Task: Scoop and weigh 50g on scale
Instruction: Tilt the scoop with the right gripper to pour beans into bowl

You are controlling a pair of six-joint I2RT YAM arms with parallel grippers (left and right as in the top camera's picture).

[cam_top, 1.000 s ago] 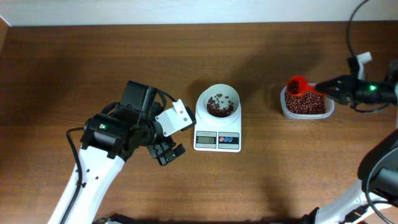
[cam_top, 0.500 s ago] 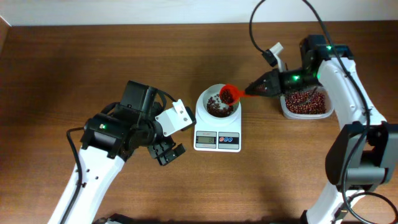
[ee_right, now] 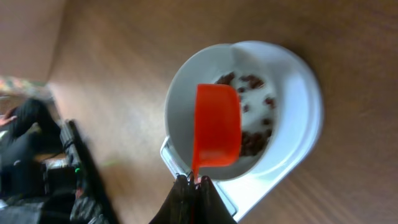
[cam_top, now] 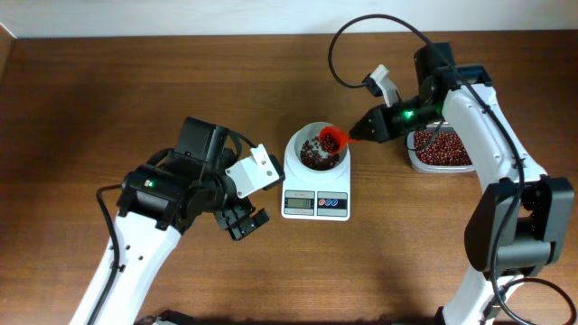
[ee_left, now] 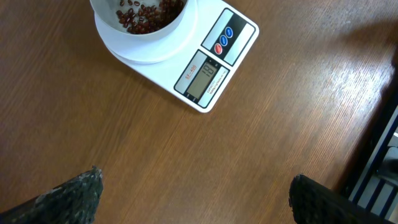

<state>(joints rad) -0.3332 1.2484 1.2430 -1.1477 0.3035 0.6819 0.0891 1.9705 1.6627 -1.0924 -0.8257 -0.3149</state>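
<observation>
A second ago the scoop (cam_top: 331, 140) was over the tub (cam_top: 411, 162) at the right edge. It has since swung across and now hangs over the bowl (cam_top: 316, 127) in the middle of the overhead view. In the right wrist view it is turned so I see only smooth orange plastic, no load. I'd say this helping is being tipped out or is already out, so the weight should be climbing. The display in the left wrist view reads about 18, so it is still well short of fifty.

The right gripper (cam_top: 358, 136) is clamped on the scoop's handle. The left gripper (cam_top: 246, 223) sits idle at lower left of the scale (cam_top: 315, 206), jaws wide apart, holding nothing.

By my count there are two arms, one scale, one bowl, one scoop and one tub. The beans (cam_top: 312, 155) lie in two lots, a thin layer in the bowl and the stock in the tub, far too many to count.
</observation>
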